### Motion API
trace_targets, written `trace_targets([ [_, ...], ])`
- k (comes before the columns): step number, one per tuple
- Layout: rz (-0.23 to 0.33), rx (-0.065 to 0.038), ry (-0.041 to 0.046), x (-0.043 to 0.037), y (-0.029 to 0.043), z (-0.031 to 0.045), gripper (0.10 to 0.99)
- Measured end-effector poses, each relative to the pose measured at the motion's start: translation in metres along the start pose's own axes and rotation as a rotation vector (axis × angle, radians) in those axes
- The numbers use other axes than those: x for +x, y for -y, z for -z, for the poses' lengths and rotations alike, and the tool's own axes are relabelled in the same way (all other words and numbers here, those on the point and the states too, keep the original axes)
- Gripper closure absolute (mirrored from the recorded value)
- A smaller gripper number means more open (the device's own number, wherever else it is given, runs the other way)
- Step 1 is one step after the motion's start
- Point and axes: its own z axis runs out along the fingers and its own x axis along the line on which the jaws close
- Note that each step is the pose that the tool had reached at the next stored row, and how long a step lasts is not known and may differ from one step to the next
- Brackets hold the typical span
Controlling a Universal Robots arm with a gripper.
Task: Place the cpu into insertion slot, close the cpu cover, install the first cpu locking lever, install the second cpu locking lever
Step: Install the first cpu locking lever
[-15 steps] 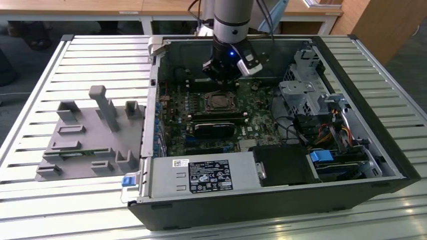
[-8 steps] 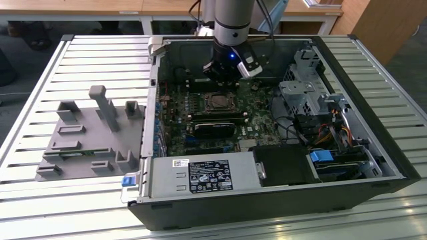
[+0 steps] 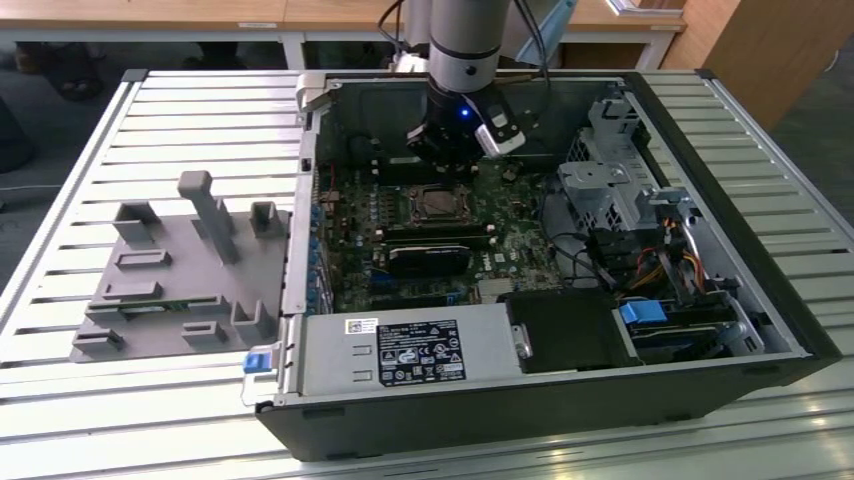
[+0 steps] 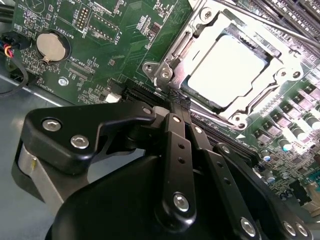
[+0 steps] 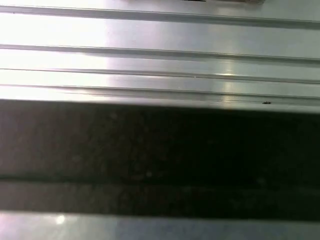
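On the slatted metal table (image 3: 134, 150) lies an open computer case (image 3: 747, 330), its green motherboard (image 3: 514, 225) exposed. Over the motherboard's far edge hangs the gripper (image 3: 454, 150), its black fingers (image 4: 175, 130) pressed together and holding nothing. Just beside their tips sits the insertion slot (image 4: 172, 60), with the cpu (image 4: 227, 70) seated inside and the cpu cover (image 4: 280, 65) folded down around it.
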Motion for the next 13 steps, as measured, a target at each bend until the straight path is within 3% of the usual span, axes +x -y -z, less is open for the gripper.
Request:
trace_targets([
  [7,0.000,0.003,-0.0001,0.0000,-0.0001,-0.0002,0.980],
  [13,0.000,0.024,-0.0008,0.0001,-0.0006,-0.0015,0.980],
])
